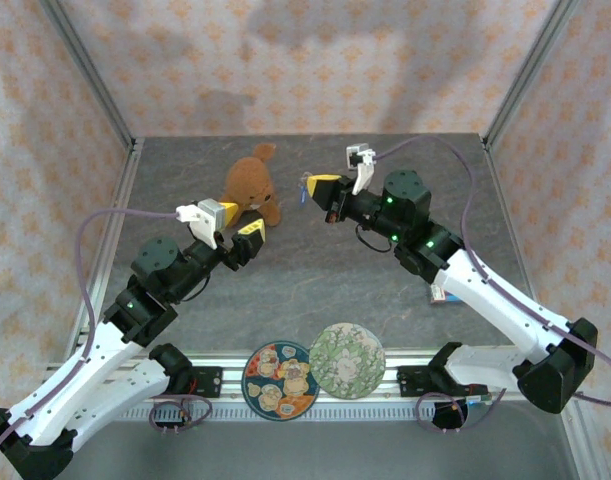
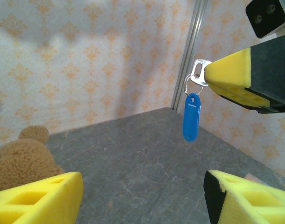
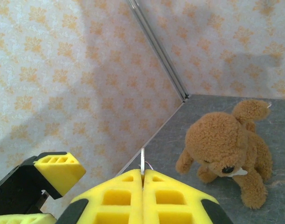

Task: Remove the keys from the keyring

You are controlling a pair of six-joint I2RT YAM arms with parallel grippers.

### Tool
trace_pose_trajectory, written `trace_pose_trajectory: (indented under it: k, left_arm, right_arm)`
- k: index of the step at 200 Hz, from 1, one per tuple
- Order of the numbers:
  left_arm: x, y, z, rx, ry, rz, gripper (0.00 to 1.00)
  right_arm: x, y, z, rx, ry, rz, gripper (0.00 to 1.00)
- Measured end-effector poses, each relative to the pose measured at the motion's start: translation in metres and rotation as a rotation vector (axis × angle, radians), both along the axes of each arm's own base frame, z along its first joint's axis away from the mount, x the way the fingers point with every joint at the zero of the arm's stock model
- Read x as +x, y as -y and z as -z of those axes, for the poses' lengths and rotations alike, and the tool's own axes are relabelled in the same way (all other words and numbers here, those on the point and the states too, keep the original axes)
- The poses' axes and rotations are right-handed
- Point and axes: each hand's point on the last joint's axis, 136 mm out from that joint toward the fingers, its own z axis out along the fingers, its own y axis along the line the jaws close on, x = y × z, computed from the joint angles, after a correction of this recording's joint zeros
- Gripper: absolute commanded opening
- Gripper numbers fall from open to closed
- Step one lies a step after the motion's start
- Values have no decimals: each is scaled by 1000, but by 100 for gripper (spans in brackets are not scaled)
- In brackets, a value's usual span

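A silver key (image 2: 199, 72) is pinched between the yellow pads of my right gripper (image 1: 320, 185), which is shut on it and raised above the table. From the key hang a thin metal keyring (image 2: 191, 85) and a blue plastic tag (image 2: 191, 116), swinging free. In the right wrist view the key (image 3: 142, 161) shows edge-on, sticking out of the shut gripper (image 3: 142, 179). My left gripper (image 1: 247, 240) stands open, lower and to the left of the tag. Its two yellow fingers (image 2: 39, 198) sit wide apart with nothing between them.
A brown teddy bear (image 1: 253, 188) lies on the grey table (image 1: 315, 270) behind the left gripper. Two round patterned plates (image 1: 280, 378) (image 1: 347, 358) rest on the front rail. A small flat object (image 1: 442, 296) lies under the right arm. Papered walls close the cell.
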Motion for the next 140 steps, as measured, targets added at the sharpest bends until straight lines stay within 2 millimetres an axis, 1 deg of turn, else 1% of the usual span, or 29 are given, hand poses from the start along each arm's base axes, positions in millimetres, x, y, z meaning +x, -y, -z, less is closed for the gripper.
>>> trace_pose_trajectory:
  k: [32,49,62,85,101,115,140]
  left_arm:
    - [1,1,1,-9,-11,0,71]
    - [1,1,1,-12,-13,0,71]
    - [1,1,1,-13,-12,0,71]
    - [1,1,1,-13,-13,0,71]
    - [1,1,1,-13,-13,0,73]
    - [1,1,1,-13,-13,0,73]
    - [1,3,0,-11,-14,11,70]
  right_arm:
    - [-2,1,-3,7,-14,-5,0]
    - [-2,2,-8,11,-15,-3,0]
    - [-1,5,-11,22,-15,15,0]
    - [4,17,-12,35,-13,71,0]
    - [8,22,-14,39,-17,81,0]
    - [11,21,-14,36,-34,70,0]
    - [9,13,-14,34,-52,18,0]
